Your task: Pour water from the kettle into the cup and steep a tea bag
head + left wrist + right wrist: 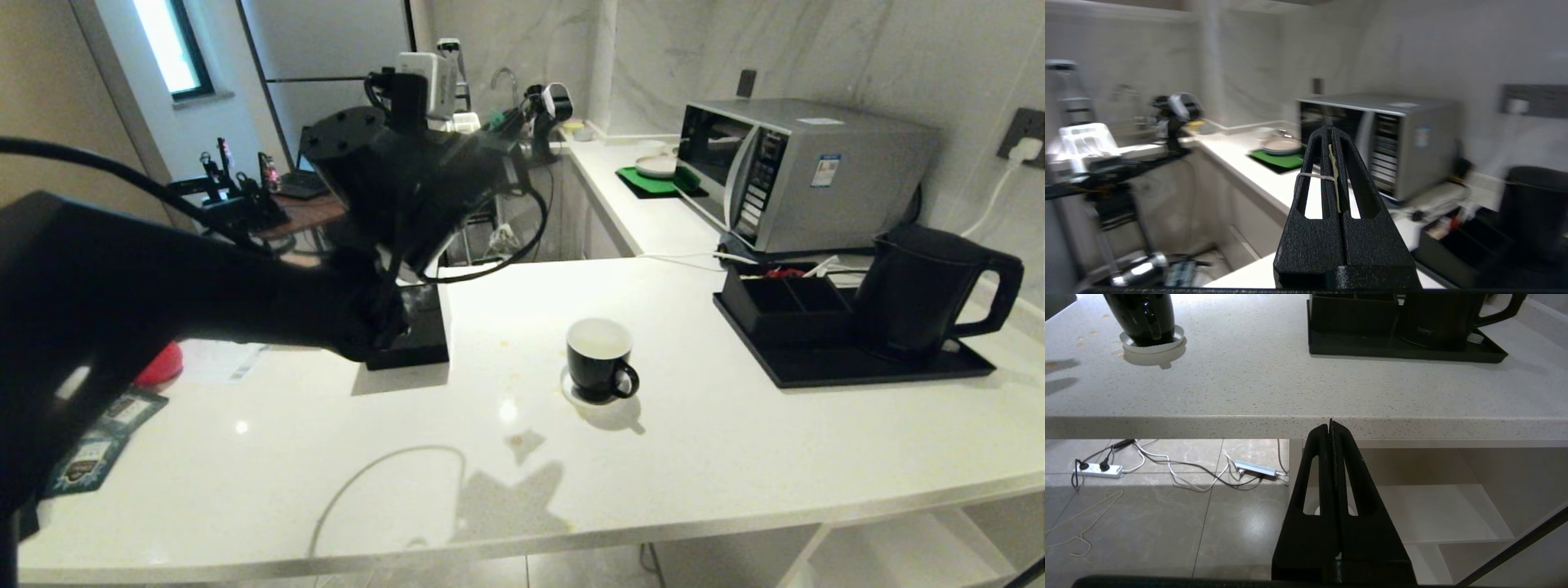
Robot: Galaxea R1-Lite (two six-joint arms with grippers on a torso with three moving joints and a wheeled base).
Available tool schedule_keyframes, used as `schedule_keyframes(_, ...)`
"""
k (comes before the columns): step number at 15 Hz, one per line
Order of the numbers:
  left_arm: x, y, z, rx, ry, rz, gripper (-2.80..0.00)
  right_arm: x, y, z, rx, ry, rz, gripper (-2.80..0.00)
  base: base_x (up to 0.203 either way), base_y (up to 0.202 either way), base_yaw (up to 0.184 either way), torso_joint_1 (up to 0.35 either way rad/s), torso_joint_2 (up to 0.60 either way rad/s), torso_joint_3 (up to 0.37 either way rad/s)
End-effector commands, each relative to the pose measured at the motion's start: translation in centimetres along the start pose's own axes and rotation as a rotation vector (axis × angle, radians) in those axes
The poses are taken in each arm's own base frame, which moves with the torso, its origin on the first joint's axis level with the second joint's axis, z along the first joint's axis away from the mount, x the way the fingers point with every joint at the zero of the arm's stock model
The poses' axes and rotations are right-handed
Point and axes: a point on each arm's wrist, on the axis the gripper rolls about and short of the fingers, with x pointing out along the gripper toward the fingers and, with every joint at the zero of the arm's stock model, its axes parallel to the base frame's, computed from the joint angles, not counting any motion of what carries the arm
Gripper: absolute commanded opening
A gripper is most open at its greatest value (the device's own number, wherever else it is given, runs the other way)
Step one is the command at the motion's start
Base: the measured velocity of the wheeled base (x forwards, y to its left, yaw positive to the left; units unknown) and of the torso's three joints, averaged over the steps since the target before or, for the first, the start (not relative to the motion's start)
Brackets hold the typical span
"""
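In front of the white stone counter's [1306, 388] edge the right gripper [1331, 426] is held pressed together and empty, the glossy black cup [600, 359] sits mid-counter, the raised left gripper [1331, 134] is shut and empty, and the matte black kettle [927, 290] stands on its far tray [857, 367].

A kitchen (hotel-like): white stone counter [735, 457], microwave [804, 171], kettle [922, 294], sink tap [506, 82].
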Motion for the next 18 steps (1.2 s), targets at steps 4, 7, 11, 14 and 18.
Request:
schedule_keyframes(4, -0.3, 3.6, 0.7, 0.045, -0.016, 0.078, -2.8, 0.0, 0.0, 0.0, -0.001, 0.002, 0.001, -2.8, 0.0, 0.0, 0.0, 0.0, 0.0, 0.0)
schedule_keyframes(7, -0.7, 6.2, 0.9, 0.074, -0.016, 0.133, -2.8, 0.0, 0.0, 0.0, -0.001, 0.0, 0.001, -2.8, 0.0, 0.0, 0.0, 0.0, 0.0, 0.0)
schedule_keyframes(11, -1.2, 8.8, 1.2, 0.106, -0.017, 0.191, -2.8, 0.0, 0.0, 0.0, -0.001, 0.002, 0.001, -2.8, 0.0, 0.0, 0.0, 0.0, 0.0, 0.0)
schedule_keyframes(14, -1.4, 9.7, 1.1, 0.116, -0.01, 0.211, -2.8, 0.0, 0.0, 0.0, -0.001, 0.002, 0.001, -2.8, 0.0, 0.0, 0.0, 0.0, 0.0, 0.0)
schedule_keyframes(18, -1.9, 10.9, 0.7, 0.127, 0.009, 0.241, -2.8, 0.0, 0.0, 0.0, -0.001, 0.002, 0.001, -2.8, 0.0, 0.0, 0.0, 0.0, 0.0, 0.0)
